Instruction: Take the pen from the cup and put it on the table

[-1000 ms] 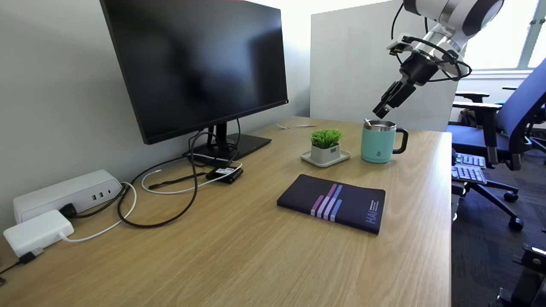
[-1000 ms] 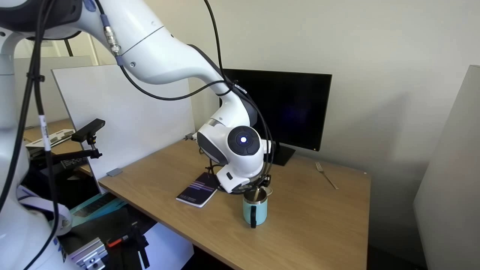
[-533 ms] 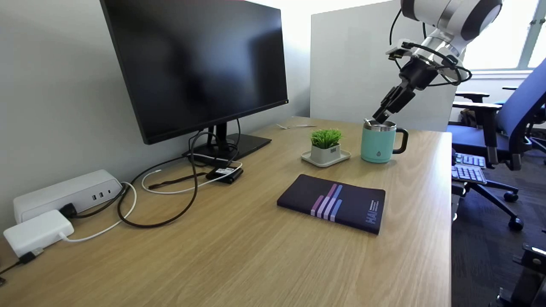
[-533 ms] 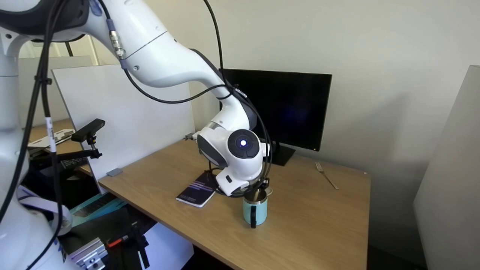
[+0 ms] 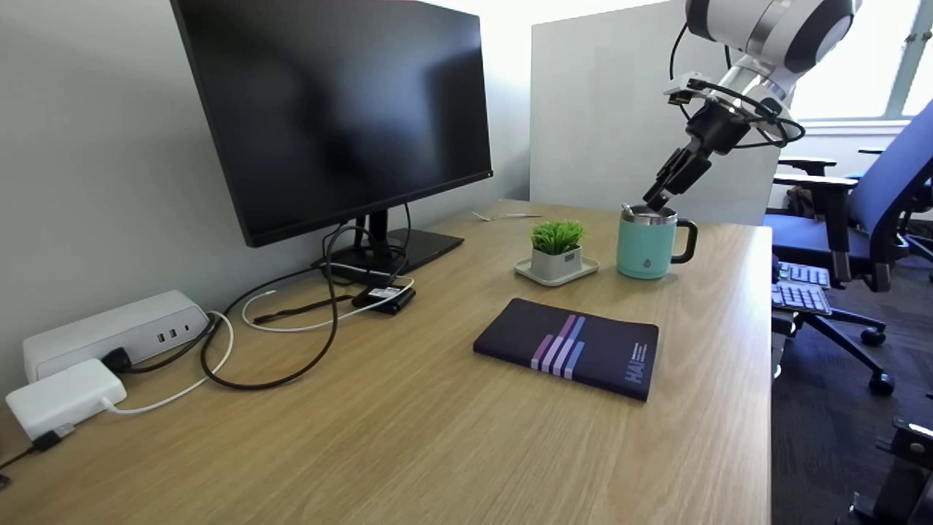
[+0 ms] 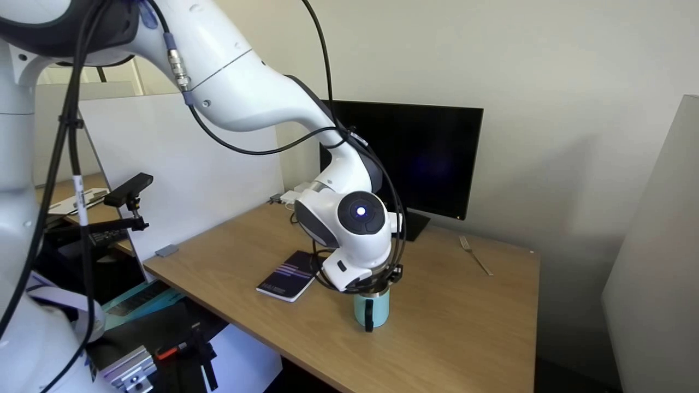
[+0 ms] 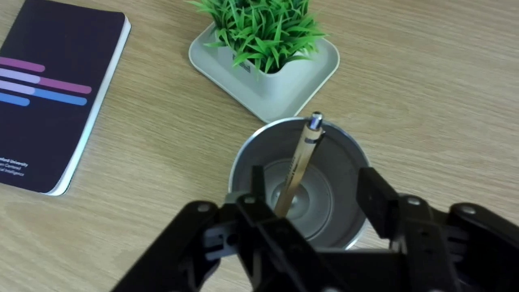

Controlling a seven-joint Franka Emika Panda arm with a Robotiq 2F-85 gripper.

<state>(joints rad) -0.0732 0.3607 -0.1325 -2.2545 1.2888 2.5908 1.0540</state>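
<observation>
My gripper (image 7: 311, 180) is spread over the cup (image 5: 644, 251), where the pen (image 7: 300, 164) leans inside, ungripped, so I judge this the lining-up step, and next I must straddle its upper end before squeezing, lifting and laying it on the table (image 5: 408, 423).

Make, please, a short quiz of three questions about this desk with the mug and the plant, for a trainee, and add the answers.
1. What leans inside the teal mug?
2. True or false: in the wrist view, the fingers stand apart.
3. Fill the gap: the plant pot stands on a pale ____.

Key:
1. The pen.
2. True.
3. Tray.
</observation>
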